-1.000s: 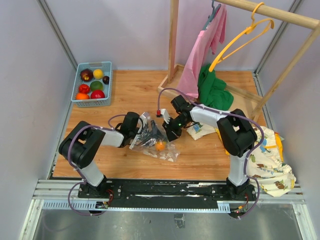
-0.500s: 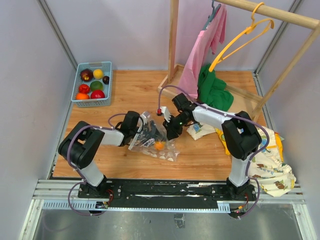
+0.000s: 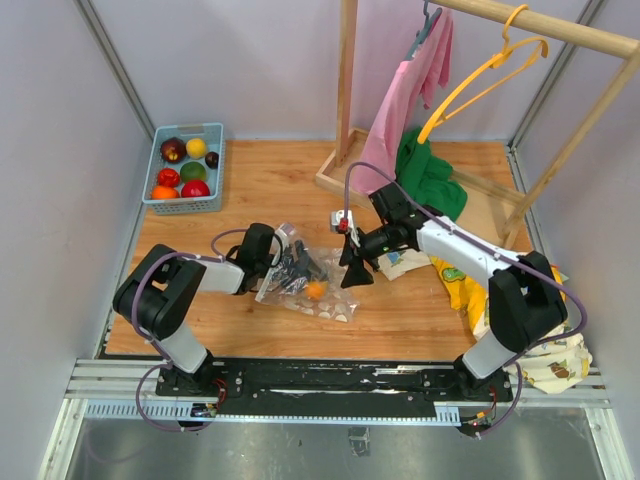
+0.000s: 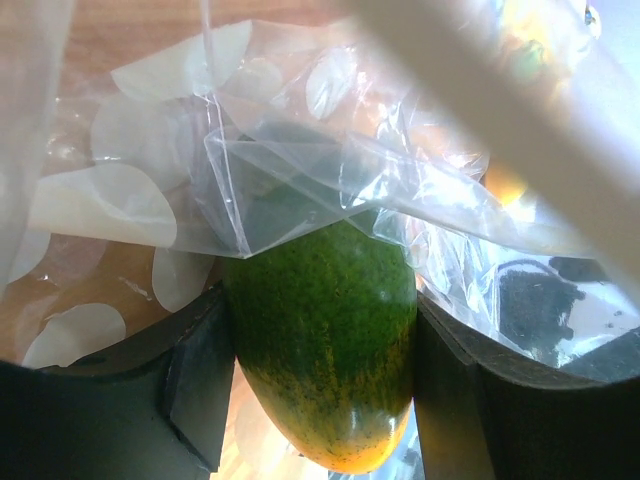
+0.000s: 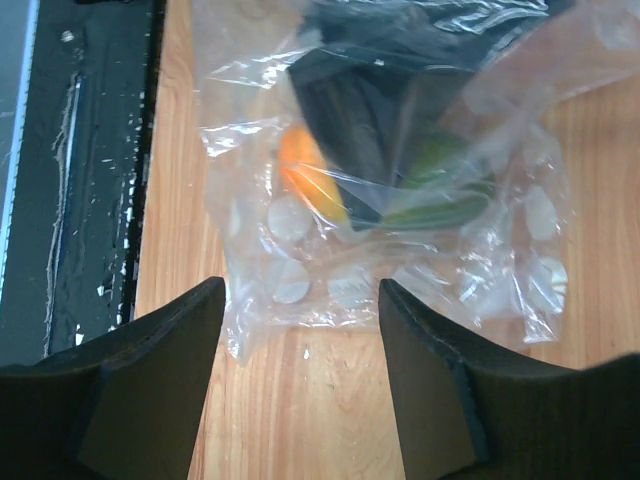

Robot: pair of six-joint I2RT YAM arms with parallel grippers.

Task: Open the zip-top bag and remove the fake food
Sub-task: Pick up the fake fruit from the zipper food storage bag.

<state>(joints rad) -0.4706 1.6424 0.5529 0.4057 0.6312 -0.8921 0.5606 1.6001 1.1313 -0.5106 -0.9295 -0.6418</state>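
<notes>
I see the left gripper (image 4: 318, 380) reaching inside the zip-top bag (image 3: 328, 300), which lies crumpled on the wooden table (image 3: 250, 190), near the middle and a little to the left. Its two dark fingers (image 4: 195, 390) press on both sides of the green fake fruit (image 4: 320, 290), so it grips this piece. The fruit is smooth, oval and glossy, dark green with fine yellow speckles, and more yellow at its near end. A fold of the clear plastic lies over its far part.

The right gripper (image 5: 300, 300) stands just right of the bag, with its fingers (image 5: 150, 390) spread wide and nothing between them. The bag edge lies just beyond the tips; I cannot tell if it touches them.

The bag is thin see-through film, wrinkled, with pale round dots. The orange fake fruit (image 5: 305, 180) sits inside it on the near side, close beside the left gripper body.

At the far left a blue basket (image 3: 213, 130) of plastic lattice holds more fake food (image 3: 180, 165), round pieces in red, orange, yellow, green and dark purple.
</notes>
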